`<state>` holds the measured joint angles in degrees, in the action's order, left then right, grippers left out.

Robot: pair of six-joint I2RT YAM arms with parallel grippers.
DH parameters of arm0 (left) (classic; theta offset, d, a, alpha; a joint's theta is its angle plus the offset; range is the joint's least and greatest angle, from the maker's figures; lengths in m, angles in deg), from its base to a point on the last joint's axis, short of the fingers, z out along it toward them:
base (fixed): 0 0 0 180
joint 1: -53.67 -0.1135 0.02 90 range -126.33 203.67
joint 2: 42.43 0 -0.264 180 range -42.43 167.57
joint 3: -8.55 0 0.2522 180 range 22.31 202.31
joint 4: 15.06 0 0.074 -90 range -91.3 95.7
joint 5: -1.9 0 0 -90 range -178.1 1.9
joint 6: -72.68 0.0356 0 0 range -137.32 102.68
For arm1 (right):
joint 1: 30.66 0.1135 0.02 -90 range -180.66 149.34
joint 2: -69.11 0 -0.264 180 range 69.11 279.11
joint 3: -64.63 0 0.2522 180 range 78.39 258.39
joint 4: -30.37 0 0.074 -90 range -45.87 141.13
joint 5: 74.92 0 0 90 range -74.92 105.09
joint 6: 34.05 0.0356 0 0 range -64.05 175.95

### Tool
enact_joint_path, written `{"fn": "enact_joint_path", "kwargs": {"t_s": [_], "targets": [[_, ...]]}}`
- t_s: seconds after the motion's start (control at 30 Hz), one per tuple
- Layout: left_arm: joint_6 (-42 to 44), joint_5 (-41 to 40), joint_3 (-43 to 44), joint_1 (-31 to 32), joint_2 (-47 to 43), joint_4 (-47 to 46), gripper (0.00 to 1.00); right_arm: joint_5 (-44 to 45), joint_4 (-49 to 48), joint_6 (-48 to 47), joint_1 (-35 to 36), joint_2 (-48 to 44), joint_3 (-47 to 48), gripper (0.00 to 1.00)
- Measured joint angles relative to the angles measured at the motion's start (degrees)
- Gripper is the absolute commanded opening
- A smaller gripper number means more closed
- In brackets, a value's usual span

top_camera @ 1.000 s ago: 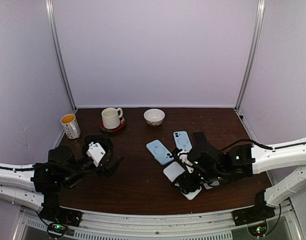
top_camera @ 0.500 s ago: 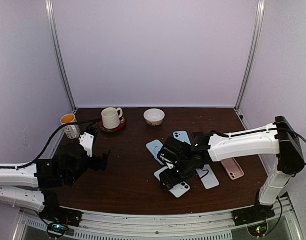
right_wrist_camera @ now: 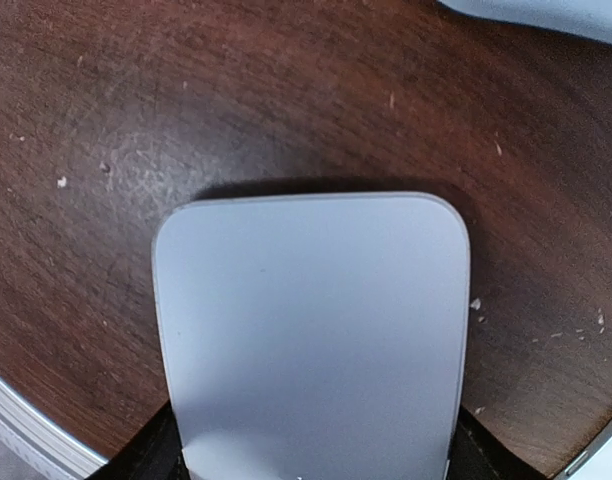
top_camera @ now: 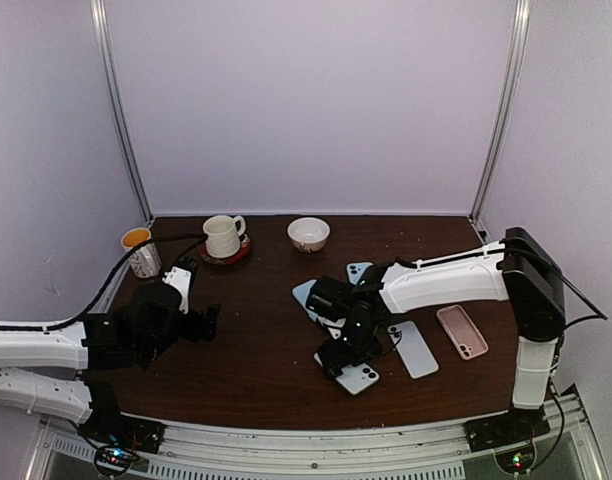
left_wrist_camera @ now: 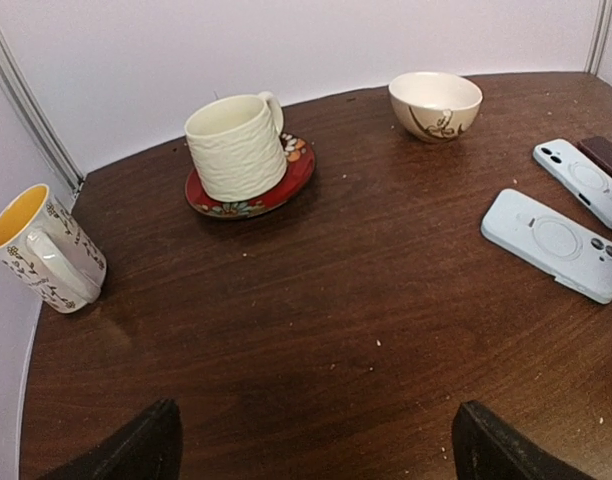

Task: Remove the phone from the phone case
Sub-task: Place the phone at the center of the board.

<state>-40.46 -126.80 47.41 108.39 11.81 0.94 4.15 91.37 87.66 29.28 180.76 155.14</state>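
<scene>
My right gripper [top_camera: 338,358] is near the table's front centre, shut on a pale grey-blue phone [top_camera: 359,378] that lies low over the wood. In the right wrist view the phone [right_wrist_camera: 311,330] fills the lower middle of the frame, with a dark finger at each lower side and the right gripper [right_wrist_camera: 311,455] at the bottom edge. I cannot tell whether a case is on it. Two light blue cases [top_camera: 308,296] [top_camera: 359,270] lie behind it. My left gripper [top_camera: 208,322] is open and empty at the left, with the left gripper [left_wrist_camera: 316,445] over bare wood.
A pale phone [top_camera: 414,348] and a pink phone [top_camera: 461,330] lie right of my right gripper. A white mug on a red saucer [left_wrist_camera: 236,150], a bowl [left_wrist_camera: 436,105] and a patterned cup [left_wrist_camera: 41,250] stand at the back. The cases [left_wrist_camera: 551,245] [left_wrist_camera: 581,180] show in the left wrist view.
My right arm has stretched out leftward, carrying the gripper and phone a little left. The pale and pink phones now show uncovered. My left gripper has drawn back slightly.
</scene>
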Motion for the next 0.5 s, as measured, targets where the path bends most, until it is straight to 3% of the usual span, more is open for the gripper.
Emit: {"fn": "enact_joint_path", "kwargs": {"t_s": [0.5], "targets": [[-1.1, 1.1, 1.9, -1.1, 3.1, 2.2, 0.97, -0.7, 1.0, 0.0, -0.6, 2.7, 3.3, 0.84]]}}
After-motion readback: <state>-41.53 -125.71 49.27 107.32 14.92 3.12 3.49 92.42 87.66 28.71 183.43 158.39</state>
